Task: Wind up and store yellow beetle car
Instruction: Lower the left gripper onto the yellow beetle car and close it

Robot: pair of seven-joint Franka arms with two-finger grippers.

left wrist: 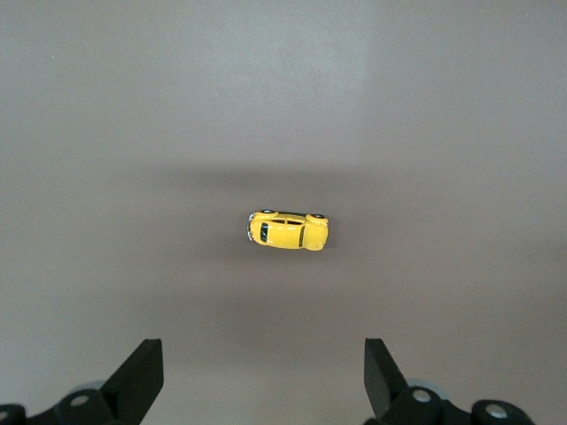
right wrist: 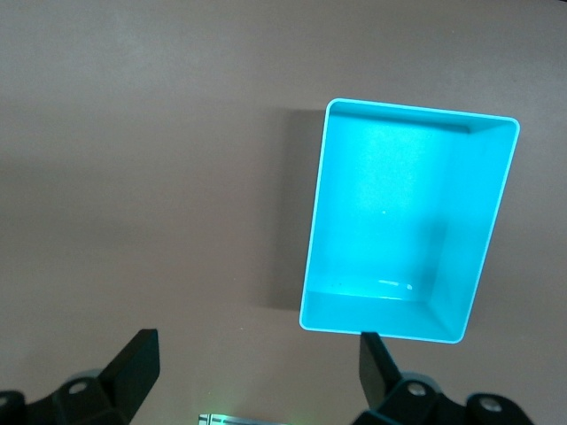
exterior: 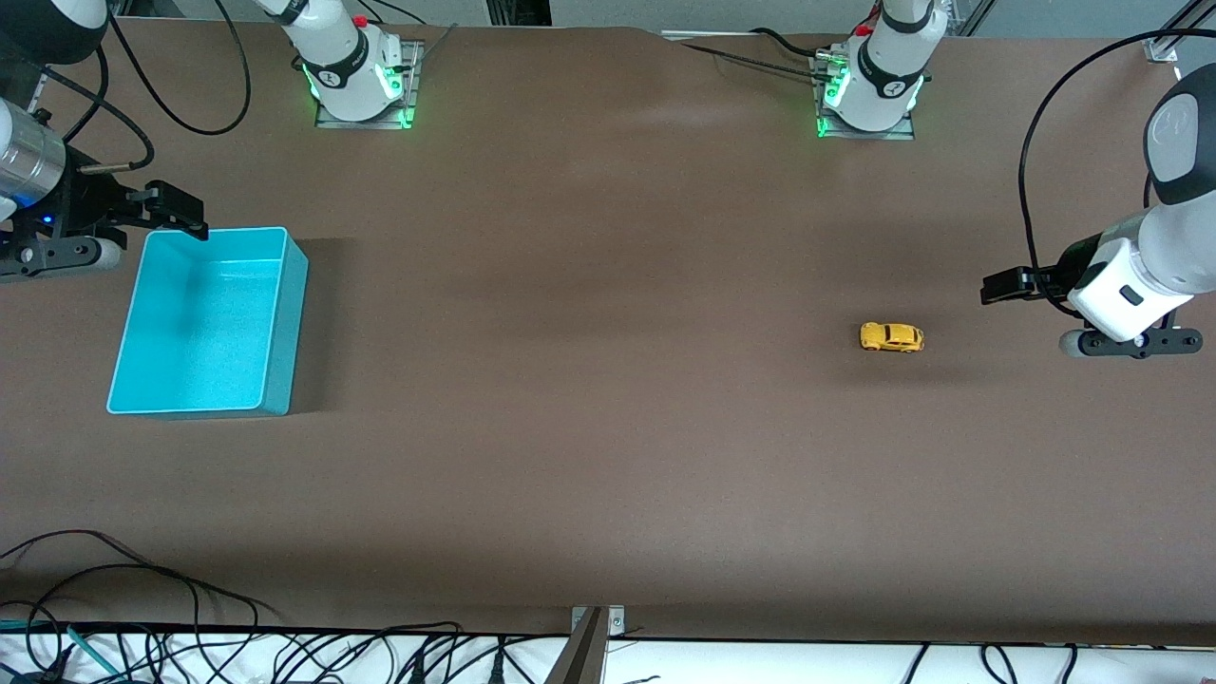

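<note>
The yellow beetle car (exterior: 891,337) stands on its wheels on the brown table toward the left arm's end. My left gripper (exterior: 1007,285) hovers over the table beside the car, open and empty. In the left wrist view the car (left wrist: 288,230) lies ahead of the open left gripper (left wrist: 264,372), apart from it. The turquoise bin (exterior: 199,323) stands empty toward the right arm's end. My right gripper (exterior: 180,211) hovers by a corner of the bin, open and empty. The right wrist view shows the bin (right wrist: 478,239) past the open right gripper (right wrist: 259,367).
The two arm bases (exterior: 361,76) (exterior: 869,90) with green lights stand along the table's edge farthest from the front camera. Loose cables (exterior: 142,608) and a metal bracket (exterior: 594,632) lie along the edge nearest to that camera. Bare brown table lies between the car and the bin.
</note>
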